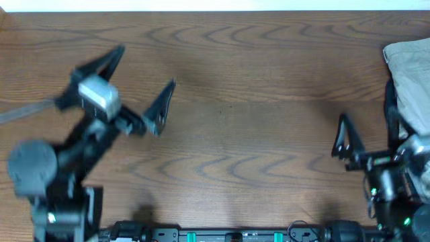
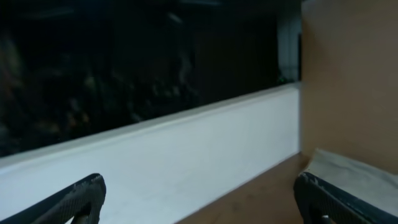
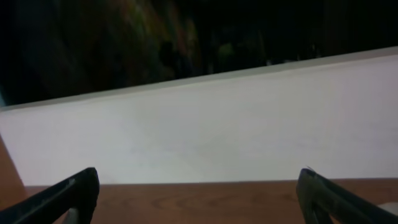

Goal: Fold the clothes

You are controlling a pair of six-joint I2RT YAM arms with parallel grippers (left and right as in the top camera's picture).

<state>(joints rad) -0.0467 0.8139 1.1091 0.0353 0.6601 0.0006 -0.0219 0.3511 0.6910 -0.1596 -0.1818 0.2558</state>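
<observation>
The clothes (image 1: 411,77), a pale khaki heap, lie at the table's far right edge, partly cut off by the frame. My right gripper (image 1: 368,117) hangs open just left of them, high above the cloth's level, nothing between its fingers. In the right wrist view that gripper (image 3: 199,194) is open over bare wood. My left gripper (image 1: 142,75) is raised at the table's left, wide open and empty, far from the clothes. In the left wrist view the left gripper (image 2: 199,200) is open, and a pale edge of the clothes (image 2: 351,173) shows behind its right finger.
The brown wooden table (image 1: 235,134) stretches between the two arms. A white wall band (image 3: 205,130) runs along its far edge. The arm bases (image 1: 222,235) stand along the near edge.
</observation>
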